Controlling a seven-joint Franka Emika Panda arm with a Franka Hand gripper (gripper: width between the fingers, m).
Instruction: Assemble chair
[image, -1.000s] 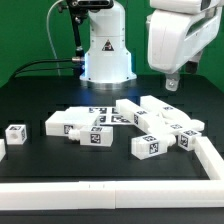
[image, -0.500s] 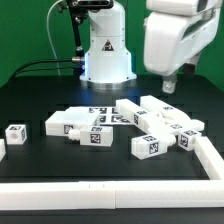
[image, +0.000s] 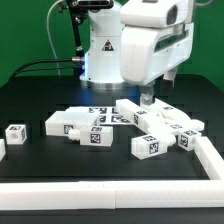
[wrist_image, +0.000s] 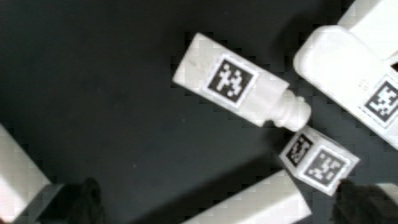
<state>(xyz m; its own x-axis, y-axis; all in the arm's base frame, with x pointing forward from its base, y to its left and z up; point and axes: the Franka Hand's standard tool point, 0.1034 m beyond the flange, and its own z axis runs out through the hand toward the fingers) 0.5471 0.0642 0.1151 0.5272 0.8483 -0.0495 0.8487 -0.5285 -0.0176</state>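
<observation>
Gripper (image: 148, 97) hangs spread wide and empty over the loose chair parts (image: 120, 122), which lie clustered on the black table (image: 40, 100). Under it lies bare table, beside a white bar (wrist_image: 231, 80). Seemingly the approach to a pick: next, centre over one piece, descend, close the jaws.

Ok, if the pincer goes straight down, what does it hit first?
Likely bare table beside a small tagged chair block; the open pincer straddles that spot, but depth is unclear.
</observation>
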